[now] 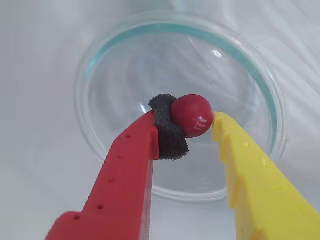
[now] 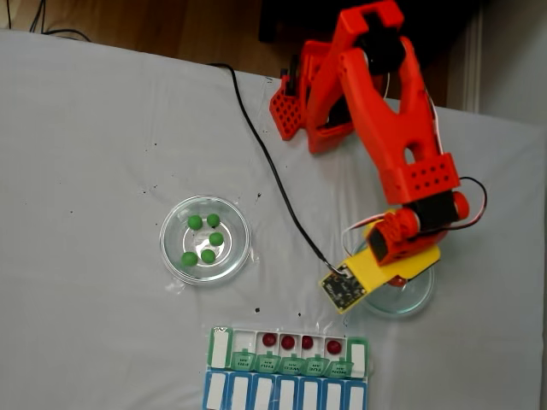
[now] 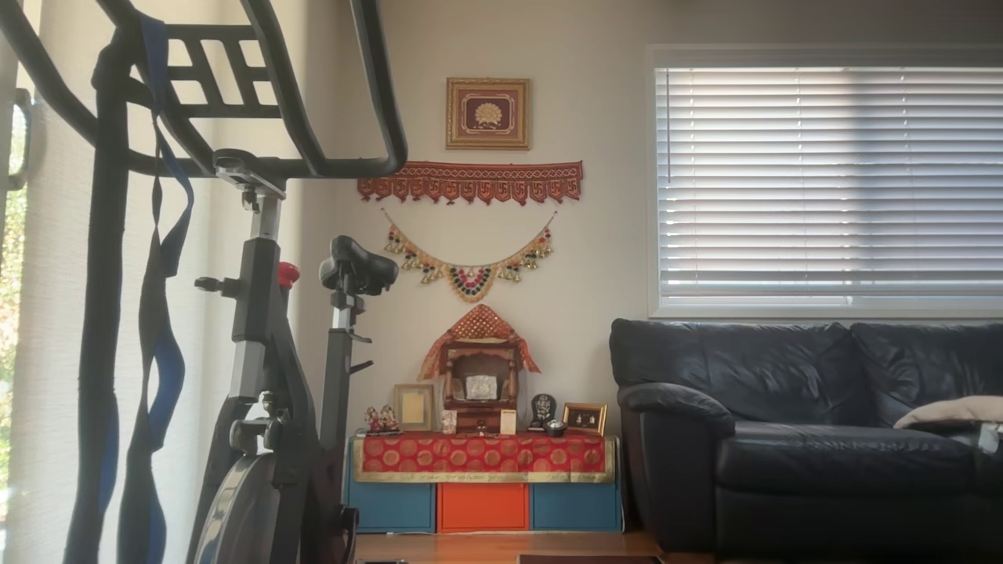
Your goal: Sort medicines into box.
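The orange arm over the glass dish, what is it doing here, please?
The arm's hand is closed on a dark red ball, over a clear glass dish. In the fixed view, four red balls already lie in the open pill organiser, and five green balls wait in another glass dish.

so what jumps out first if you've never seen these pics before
In the wrist view, the tool pinches a dark red ball between a red finger with a black foam pad and a yellow finger, above a round clear glass dish. In the fixed view, the big orange arm reaches over the white table, and five green balls sit in another dish at left.
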